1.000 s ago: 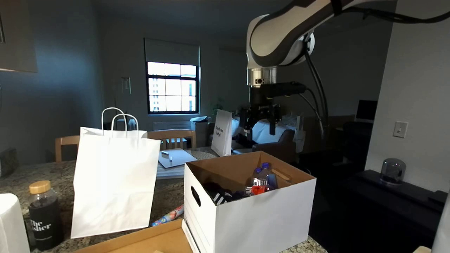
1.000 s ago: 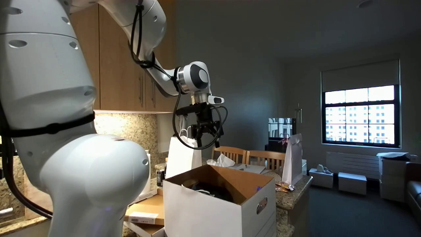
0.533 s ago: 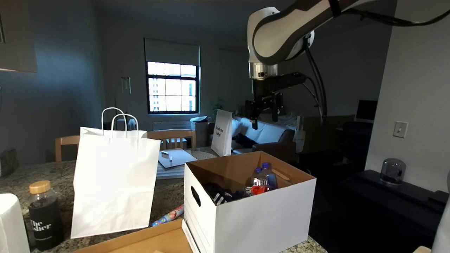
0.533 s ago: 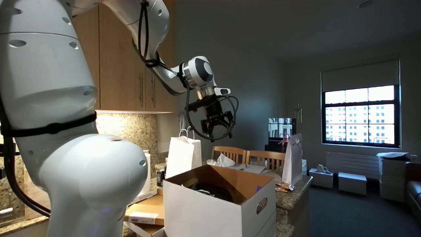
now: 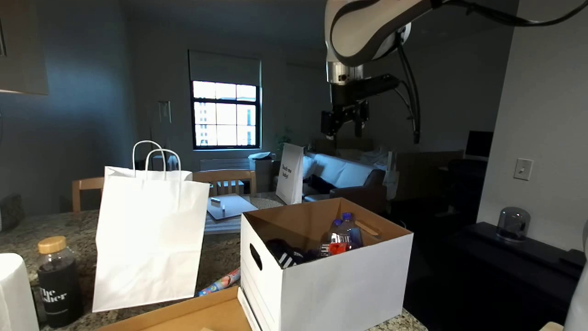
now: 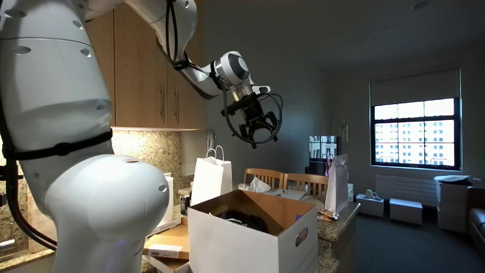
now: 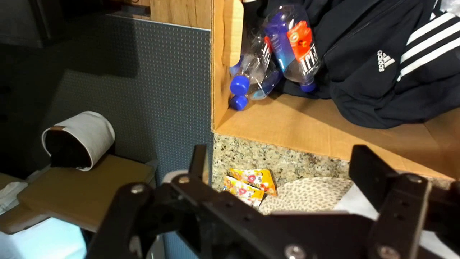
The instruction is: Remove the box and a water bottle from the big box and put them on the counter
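Home kitchen: wood cabinets point(image 6: 140, 72), slatted chairs point(image 6: 307, 176), sofa point(image 5: 344, 174)

Open big box point(image 5: 344, 282); bottles point(image 7: 293, 45) inside

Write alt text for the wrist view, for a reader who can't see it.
An open cardboard box, upper right, holds blue-capped clear plastic bottles beside a white-striped dark Adidas garment. The open, empty gripper spans the bottom; orange packets and a woven mat lie outside the box.

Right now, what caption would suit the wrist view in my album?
Beyond the open tool, the big box holds blue-capped bottles and a black adidas garment with white stripes.
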Action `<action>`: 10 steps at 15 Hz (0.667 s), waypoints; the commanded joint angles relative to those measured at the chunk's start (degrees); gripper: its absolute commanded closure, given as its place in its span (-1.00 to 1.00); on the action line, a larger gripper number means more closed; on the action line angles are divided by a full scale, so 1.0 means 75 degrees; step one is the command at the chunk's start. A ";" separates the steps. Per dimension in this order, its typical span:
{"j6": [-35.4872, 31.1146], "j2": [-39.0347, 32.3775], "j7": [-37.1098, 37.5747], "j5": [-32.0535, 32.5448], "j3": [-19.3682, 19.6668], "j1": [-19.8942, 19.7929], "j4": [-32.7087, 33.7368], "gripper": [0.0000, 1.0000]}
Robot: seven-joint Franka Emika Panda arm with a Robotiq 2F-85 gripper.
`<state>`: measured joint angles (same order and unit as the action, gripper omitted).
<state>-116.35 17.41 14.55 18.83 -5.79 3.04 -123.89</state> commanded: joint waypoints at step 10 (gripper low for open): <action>-0.0062 -0.0167 0.1441 -0.0021 0.0096 -0.0644 0.0410 -1.00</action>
<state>-114.51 17.34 19.99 17.78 -4.59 0.12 -120.08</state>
